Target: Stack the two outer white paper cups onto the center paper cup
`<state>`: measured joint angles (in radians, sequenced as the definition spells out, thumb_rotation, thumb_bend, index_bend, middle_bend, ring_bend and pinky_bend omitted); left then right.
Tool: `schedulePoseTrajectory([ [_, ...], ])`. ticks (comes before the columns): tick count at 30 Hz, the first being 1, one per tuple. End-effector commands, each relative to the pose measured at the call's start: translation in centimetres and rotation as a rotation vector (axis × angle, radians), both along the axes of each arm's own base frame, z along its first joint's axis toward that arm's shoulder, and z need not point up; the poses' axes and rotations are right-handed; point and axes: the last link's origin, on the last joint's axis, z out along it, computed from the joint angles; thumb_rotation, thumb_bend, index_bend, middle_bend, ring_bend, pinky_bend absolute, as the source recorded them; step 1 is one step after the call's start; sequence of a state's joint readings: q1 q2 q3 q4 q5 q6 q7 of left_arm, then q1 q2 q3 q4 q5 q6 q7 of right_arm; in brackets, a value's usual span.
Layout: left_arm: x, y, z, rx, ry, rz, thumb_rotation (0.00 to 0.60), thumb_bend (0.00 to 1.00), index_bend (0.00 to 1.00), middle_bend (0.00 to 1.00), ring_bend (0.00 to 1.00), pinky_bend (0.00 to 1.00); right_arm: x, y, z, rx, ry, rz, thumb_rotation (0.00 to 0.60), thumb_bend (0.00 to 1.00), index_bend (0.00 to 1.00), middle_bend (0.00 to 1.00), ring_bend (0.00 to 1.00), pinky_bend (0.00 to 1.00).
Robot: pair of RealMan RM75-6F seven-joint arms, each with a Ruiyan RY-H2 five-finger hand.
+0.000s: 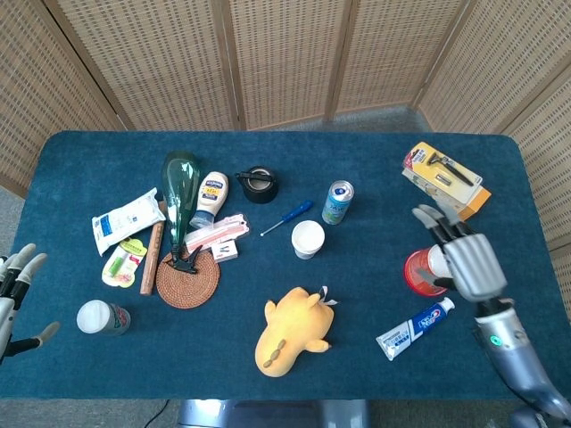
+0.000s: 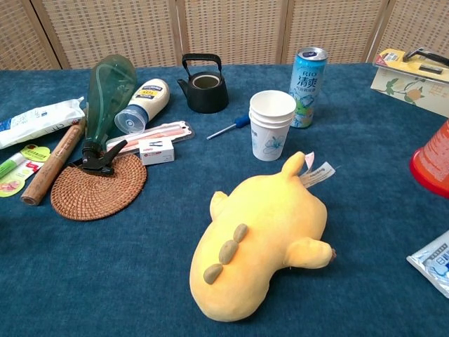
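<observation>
The stacked paper cups (image 1: pixel 309 239) stand well apart from the empty, spread-fingered right robot hand (image 1: pixel 470 264).

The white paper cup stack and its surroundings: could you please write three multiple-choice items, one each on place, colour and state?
1. The stacked white paper cups stand directly:
A. on the round woven rattan coaster
B. on the blue table cloth
C. on the yellow plush toy

2. The small cast-iron teapot is:
A. black
B. red
C. white

3. The right hand is:
A. gripping the cups
B. holding the can
C. empty, fingers apart

Answers: 1 B, cloth shows around the base; 2 A, dark all over; 3 C, nothing in it.
</observation>
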<state>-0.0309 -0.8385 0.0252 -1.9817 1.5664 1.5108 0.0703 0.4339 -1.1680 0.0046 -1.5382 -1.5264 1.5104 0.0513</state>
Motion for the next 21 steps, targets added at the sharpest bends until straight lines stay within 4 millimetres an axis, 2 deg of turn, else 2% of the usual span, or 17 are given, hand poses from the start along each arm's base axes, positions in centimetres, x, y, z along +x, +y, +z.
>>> schedulePoseTrajectory([
  [1,-0.5,-0.4,0.1,-0.001,-0.005,0.011,0.6,0.24,0.03,0.0,0.0,0.25,-2.5,2.1,1.0,-0.017,0.012,-0.029,0.6,0.0,0.1,0.14,0.05,0.39],
  [6,-1.0,-1.0,0.4,-0.01,0.003,0.023,0.6,0.24,0.03,0.0,0.0,0.24,-5.2,4.6,1.6,-0.052,-0.019,-0.121,0.6,0.0,0.09,0.14,0.05,0.37],
  [11,-1.3,-1.4,0.9,-0.007,0.011,0.028,0.6,0.24,0.03,0.0,0.0,0.2,-7.1,6.8,1.7,-0.071,0.012,-0.204,0.6,0.0,0.08,0.09,0.0,0.31],
  [16,-1.1,-1.5,1.0,-0.006,0.012,0.016,0.6,0.24,0.03,0.0,0.0,0.19,-7.9,8.3,1.7,-0.088,0.044,-0.242,0.6,0.0,0.07,0.06,0.0,0.27],
  [20,-1.0,-1.5,1.0,-0.017,0.024,0.002,0.6,0.24,0.03,0.0,0.0,0.18,-7.8,8.3,1.7,-0.083,0.055,-0.262,0.6,0.0,0.07,0.01,0.0,0.13],
  [21,-1.0,-1.5,1.1,-0.019,0.025,-0.001,0.6,0.24,0.03,0.0,0.0,0.18,-7.8,8.3,1.7,-0.086,0.054,-0.265,0.6,0.0,0.07,0.01,0.0,0.12],
])
